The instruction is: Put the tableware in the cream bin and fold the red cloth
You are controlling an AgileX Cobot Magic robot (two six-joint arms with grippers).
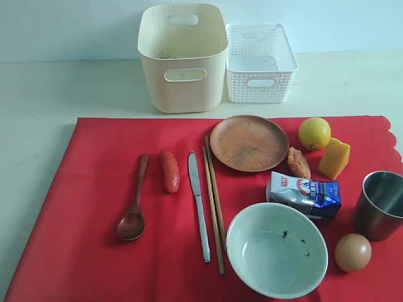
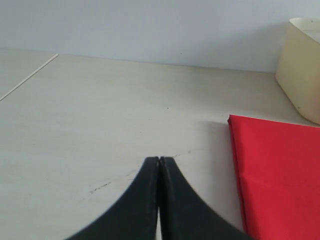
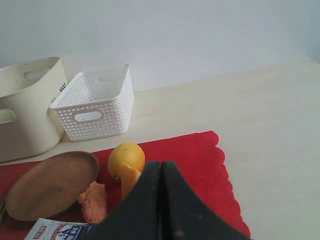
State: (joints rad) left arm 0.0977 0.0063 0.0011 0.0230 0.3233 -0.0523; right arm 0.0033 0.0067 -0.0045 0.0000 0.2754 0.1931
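Observation:
On the red cloth (image 1: 88,207) lie a brown plate (image 1: 249,143), wooden spoon (image 1: 134,211), steel knife (image 1: 199,204), chopsticks (image 1: 214,201), pale bowl (image 1: 277,250) and steel cup (image 1: 380,204). The cream bin (image 1: 182,56) stands behind the cloth. No arm shows in the exterior view. My left gripper (image 2: 159,160) is shut and empty over bare table, left of the cloth's corner (image 2: 280,170). Also shut and empty, my right gripper (image 3: 161,164) hovers near the cloth's scalloped edge (image 3: 225,165), with the plate (image 3: 50,184) off to one side.
A white lattice basket (image 1: 259,61) stands right of the cream bin. Food sits on the cloth: orange (image 1: 314,133), yellow wedge (image 1: 334,158), milk carton (image 1: 305,194), egg (image 1: 352,251), a sausage (image 1: 169,170) and a fried piece (image 1: 298,162).

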